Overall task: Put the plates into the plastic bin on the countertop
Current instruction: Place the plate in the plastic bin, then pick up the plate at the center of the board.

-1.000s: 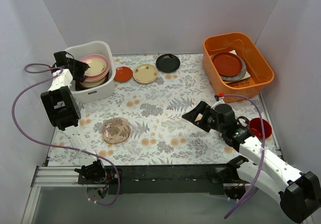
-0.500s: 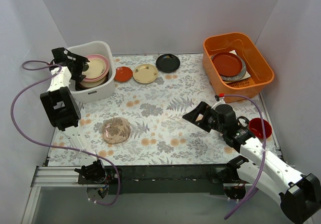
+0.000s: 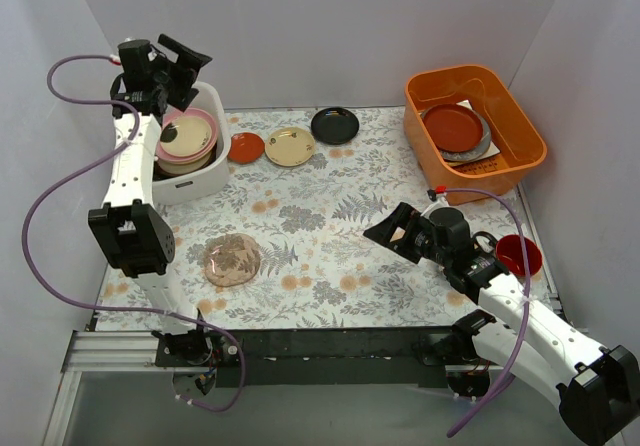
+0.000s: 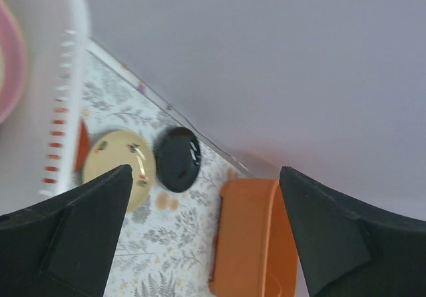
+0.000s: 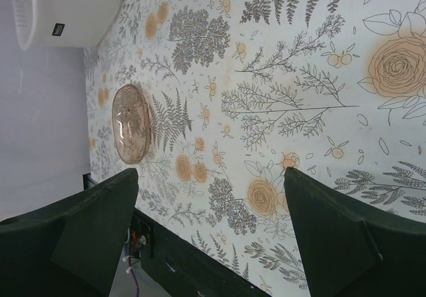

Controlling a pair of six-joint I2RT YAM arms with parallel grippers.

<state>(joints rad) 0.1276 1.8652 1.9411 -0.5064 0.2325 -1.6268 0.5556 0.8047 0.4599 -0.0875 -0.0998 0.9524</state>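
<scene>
Plates lie in three places. In the top view the white translucent plastic bin [image 3: 190,188] stands at the far left of the fern-printed countertop [image 3: 330,256] and holds a stack topped by a round pink plate [image 3: 190,134] with a cream dish nested in it. Right of the bin, along the far edge, sit a small orange-red plate [image 3: 246,147], a yellow plate [image 3: 290,146] and a black plate [image 3: 334,125]. A brownish floral plate [image 3: 232,260] lies alone near the front left. Only this view shows inside the orange plastic tub [image 3: 495,176] at far right, where a red plate [image 3: 453,126] rests on a grey one, and the red mug [image 3: 518,255] beside the right arm. The left gripper [image 3: 180,61] hangs above the bin's far right corner. Its wrist view shows both fingers [image 4: 73,237] spread wide with nothing between them, the pink rim inside the bin wall, the yellow and black plates, and just a corner of the orange tub. The right gripper [image 3: 390,231] hovers over mid-countertop, released and empty. Its wrist view alone shows the floral plate's glassy sheen and a small dark label on the bin's outer wall.
</scene>
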